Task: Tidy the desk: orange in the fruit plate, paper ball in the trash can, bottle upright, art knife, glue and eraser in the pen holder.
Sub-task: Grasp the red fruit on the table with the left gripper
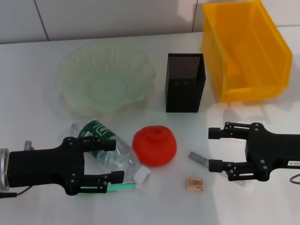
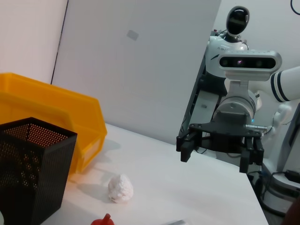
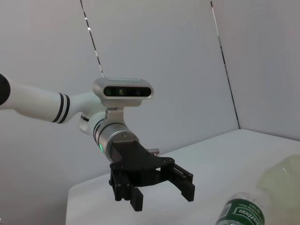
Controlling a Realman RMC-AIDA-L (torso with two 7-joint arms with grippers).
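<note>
On tabletop centre, orange (image 1: 154,145) sits beside lying bottle (image 1: 108,149) (soft, rounded, prob. light — grip across its middle), w/ left gripper (image 1: 108,161) & right gripper (image 1: 214,149) jaws apart.

The left tool (image 1: 108,161) has its fingers spread wide, and the bottle (image 1: 107,149) lies on the table below them. The orange (image 1: 154,145) sits just beside the bottle's cap and blocks that side. The right tool (image 1: 215,149) is spread wide too, with bare table (image 1: 37,93) between its fingers. A small grey stick (image 1: 198,159) and the eraser (image 1: 195,183) lie near its lower finger. The pen holder (image 1: 185,82) stands between the fruit plate (image 1: 105,77) and the trash can (image 1: 246,49), with thin gaps on both sides.
</note>
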